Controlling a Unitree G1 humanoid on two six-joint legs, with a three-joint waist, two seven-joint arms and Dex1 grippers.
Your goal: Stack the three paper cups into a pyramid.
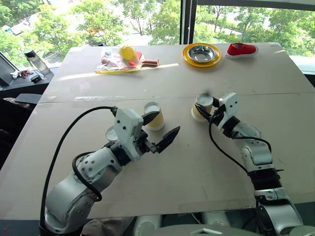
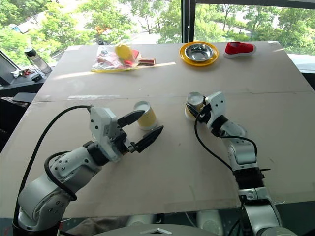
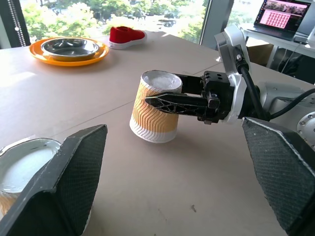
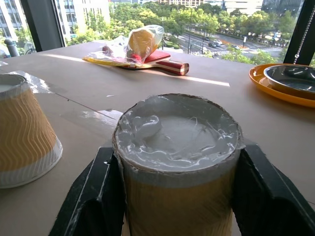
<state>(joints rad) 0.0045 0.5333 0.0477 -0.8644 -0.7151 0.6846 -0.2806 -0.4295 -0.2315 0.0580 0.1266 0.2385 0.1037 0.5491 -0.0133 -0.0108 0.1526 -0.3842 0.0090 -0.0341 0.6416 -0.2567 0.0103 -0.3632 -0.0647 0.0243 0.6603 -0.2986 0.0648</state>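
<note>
cup mid-frame: inverted, axis upright, base up | ribbed tan, white rim | right gripper clamped on it | left gripper agape

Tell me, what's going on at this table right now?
A two-armed robot is working with inverted paper cups on the table. Its right gripper has its fingers shut on one cup, which is standing straight. The left gripper is open beside a second cup. Nothing is stacked yet.
</note>
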